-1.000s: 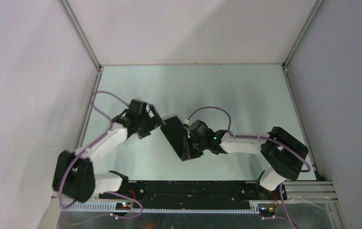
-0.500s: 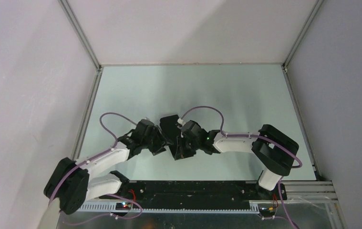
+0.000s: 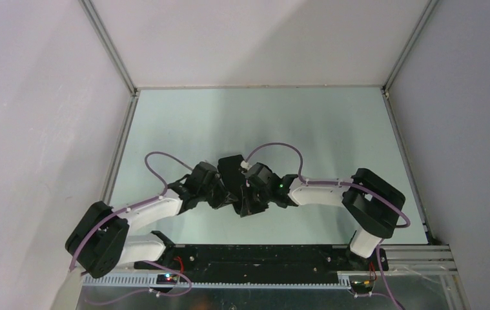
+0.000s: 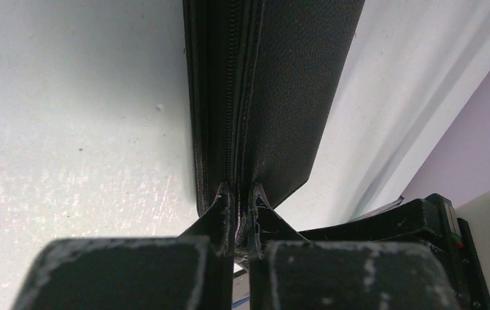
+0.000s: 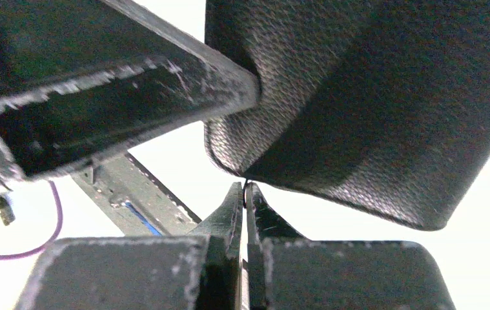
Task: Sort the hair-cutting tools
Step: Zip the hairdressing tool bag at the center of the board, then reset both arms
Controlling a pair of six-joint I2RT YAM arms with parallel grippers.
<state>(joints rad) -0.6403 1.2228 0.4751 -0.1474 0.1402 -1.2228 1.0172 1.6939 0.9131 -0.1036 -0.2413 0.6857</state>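
Since a second ago: left arm (image 3: pixel 152 210) swung in from the table's left side to meet the right arm (image 3: pixel 323 192) mid-table, and its jaws went from wide to pinched down. left gripper (image 4: pixel 237 194) is clamped on the zip edge of the black case (image 4: pixel 281 97), one tip each side of the seam. right gripper (image 5: pixel 244 190) has its fingers pressed together at a lower corner of the case, nipping its edge; what sits between the tips is too small to tell. Case sits between the two grippers, front-middle of the table (image 3: pixel 261 116), upper end showing above both wrists from the top; can't tell if it touches the surface. scissors and combs: not visible in any view, can't tell where they are. Surface: pale green-grey, matte, small scuffs and specks in the left wrist view. Room: plain white walls (image 3: pixel 248 39), aluminium rails (image 3: pixel 108 45) along the table edges and up the corners, black base rail (image 3: pixel 255 255) at the near edge, purple cables (image 3: pixel 274 145) looping off both arms
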